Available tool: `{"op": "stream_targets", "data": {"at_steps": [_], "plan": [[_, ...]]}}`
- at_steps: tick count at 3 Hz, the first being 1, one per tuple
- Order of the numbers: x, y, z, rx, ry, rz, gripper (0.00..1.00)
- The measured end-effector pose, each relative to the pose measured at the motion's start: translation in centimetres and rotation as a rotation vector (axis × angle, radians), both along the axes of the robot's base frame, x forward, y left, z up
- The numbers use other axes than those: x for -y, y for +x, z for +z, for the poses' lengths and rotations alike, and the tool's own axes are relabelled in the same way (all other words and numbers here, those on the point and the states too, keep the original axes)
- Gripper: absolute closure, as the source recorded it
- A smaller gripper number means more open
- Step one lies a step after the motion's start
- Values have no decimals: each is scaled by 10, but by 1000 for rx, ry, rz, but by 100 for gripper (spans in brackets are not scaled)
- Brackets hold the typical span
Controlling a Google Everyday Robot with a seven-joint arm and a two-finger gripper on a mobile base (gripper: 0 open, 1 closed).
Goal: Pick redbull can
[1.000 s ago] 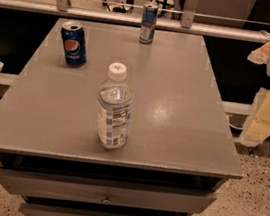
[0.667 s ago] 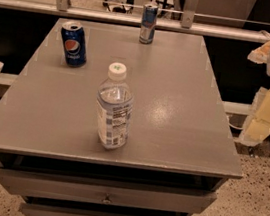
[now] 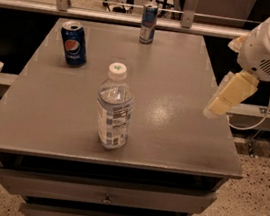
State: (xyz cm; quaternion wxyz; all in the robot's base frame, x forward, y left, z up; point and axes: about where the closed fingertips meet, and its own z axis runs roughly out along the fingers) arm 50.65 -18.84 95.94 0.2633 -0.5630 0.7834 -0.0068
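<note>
Gripper [image 3: 216, 107]: beside the table's [image 3: 178, 86] right edge; jaw opening cannot be told.
Redbull can [image 3: 148, 23]: upright, seemingly far beyond and left of the jaws, well apart.

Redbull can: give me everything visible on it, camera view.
The redbull can is slim and tall, metal by its look, blue and silver with a small red mark and a silver top. It stands upright near the far edge of the grey table, about mid-width, resting only on the tabletop. Nothing else touches it: the Pepsi can sits apart to its left in the view, the water bottle nearer the camera. The pincer hangs over the table's right edge, well away from it.
</note>
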Motion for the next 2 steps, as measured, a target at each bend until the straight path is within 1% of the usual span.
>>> {"op": "stream_targets", "data": {"at_steps": [1,2], "plan": [[-22,56,-8,72,116,-30,0],[-53,113,-11,136,227,-32,0]]}}
